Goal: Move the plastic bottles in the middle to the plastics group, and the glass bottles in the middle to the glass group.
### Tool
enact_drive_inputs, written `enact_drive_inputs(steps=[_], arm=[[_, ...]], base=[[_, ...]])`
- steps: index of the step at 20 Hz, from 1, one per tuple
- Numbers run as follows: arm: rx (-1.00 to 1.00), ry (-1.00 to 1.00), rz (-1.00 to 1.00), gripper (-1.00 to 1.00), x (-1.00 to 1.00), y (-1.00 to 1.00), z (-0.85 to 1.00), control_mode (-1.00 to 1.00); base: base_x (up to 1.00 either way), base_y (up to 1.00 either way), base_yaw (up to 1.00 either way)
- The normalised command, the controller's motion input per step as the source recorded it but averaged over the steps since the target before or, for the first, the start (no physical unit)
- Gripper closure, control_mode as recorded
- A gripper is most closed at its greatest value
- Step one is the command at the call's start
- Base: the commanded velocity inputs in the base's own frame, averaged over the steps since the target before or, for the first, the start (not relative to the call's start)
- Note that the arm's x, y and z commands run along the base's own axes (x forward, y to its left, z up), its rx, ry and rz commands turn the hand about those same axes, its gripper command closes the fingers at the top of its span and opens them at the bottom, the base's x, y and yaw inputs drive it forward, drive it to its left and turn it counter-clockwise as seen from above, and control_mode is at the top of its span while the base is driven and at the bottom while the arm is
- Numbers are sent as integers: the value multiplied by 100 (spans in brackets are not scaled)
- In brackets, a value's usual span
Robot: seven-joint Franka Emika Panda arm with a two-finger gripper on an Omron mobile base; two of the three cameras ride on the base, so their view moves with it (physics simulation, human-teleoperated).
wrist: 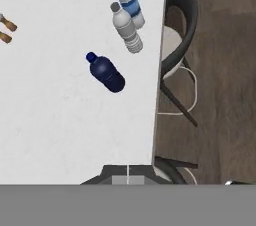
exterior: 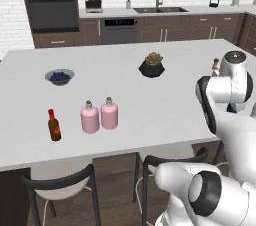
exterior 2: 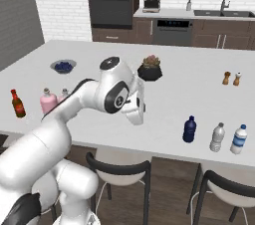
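Observation:
Two pink corked flasks (exterior: pixel 90 117) (exterior: pixel 109 114) stand side by side on the white counter (exterior: pixel 150 105), just right of the red-brown sauce bottle (exterior: pixel 54 126). Near the counter's front right edge a dark blue bottle (exterior 2: pixel 189 129) stands left of a clear-grey bottle (exterior 2: pixel 217 137) and a blue-labelled water bottle (exterior 2: pixel 239 139). The hand view looks down on the dark blue bottle (wrist: pixel 106 72) and the clear-grey bottle (wrist: pixel 126 27). My gripper (exterior 2: pixel 137 118) hangs shut above the counter between the two clusters, holding nothing, its tips (wrist: pixel 127 174) together.
A bowl of blueberries (exterior: pixel 60 76) and a potted plant (exterior: pixel 151 65) sit further back on the counter. Salt and pepper shakers (exterior 2: pixel 231 78) stand at the right. Dark-framed chairs (exterior 2: pixel 119 174) (wrist: pixel 177 30) are tucked along the front edge.

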Motion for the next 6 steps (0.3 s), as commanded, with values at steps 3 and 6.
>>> enact_drive_inputs(steps=[3, 6], arm=[[-6, -14, 9, 100, -61, 49, 100, -100], [0, -2, 13, 100, -71, 48, 100, -100]], base=[[0, 0, 0], [0, 0, 0]])
